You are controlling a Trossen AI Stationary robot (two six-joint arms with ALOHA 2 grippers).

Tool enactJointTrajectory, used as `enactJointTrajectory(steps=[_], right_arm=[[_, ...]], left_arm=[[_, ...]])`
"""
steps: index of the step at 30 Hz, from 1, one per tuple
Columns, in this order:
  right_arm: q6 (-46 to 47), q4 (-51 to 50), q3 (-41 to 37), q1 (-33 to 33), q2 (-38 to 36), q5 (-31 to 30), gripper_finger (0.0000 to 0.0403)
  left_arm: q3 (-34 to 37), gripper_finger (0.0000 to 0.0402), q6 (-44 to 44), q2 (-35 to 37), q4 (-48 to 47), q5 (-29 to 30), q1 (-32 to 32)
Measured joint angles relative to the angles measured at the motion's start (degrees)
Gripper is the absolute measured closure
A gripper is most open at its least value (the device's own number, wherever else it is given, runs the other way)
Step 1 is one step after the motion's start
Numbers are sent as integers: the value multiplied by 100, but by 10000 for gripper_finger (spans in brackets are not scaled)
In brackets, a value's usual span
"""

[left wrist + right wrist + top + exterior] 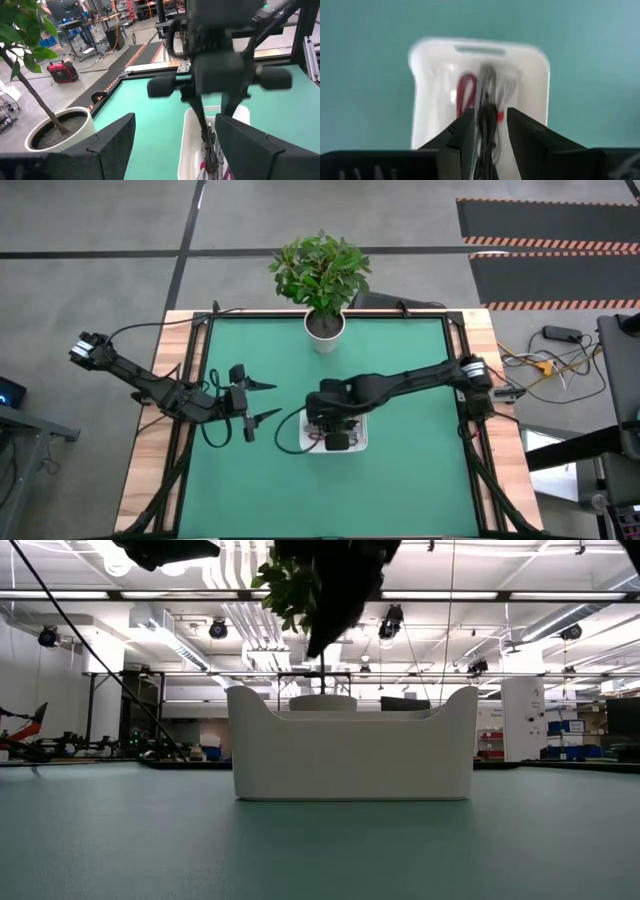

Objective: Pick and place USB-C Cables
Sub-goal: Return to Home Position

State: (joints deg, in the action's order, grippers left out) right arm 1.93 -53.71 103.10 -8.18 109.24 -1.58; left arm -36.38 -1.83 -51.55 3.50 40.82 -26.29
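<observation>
No text, brand or number can be read in any view. The only markings are orange-and-white hazard stripes edging the dark floor mats (545, 220).

place: robotics lab/workshop | evidence: exposed ceiling ducts (238, 618), strip lights (470, 595), hazard-striped floor mats (545, 220), concrete floor (90, 280)

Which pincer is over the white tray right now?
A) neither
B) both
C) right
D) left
C: the right pincer hangs directly above the white tray, while the left pincer is open over the bare green mat to the tray's side.
</observation>
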Motion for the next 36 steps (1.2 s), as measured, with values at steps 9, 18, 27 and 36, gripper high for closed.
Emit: enactJointTrajectory(steps=[9,18,27,36], right_arm=[[-496,1753,-1814,-3,-1578,-13,314],[-491,3497,-4017,34,-3532,-12,337],[-559,4913,-5758,34,-5054,-57,353],[-896,5567,-6740,282,-6098,-310,369]], left_arm=[[-2,143,-20,66,-258,-7,-8],[26,144,478,426,-1010,-70,-10],[86,205,600,505,-1194,-419,-12],[530,371,508,938,-1166,-1024,-3]])
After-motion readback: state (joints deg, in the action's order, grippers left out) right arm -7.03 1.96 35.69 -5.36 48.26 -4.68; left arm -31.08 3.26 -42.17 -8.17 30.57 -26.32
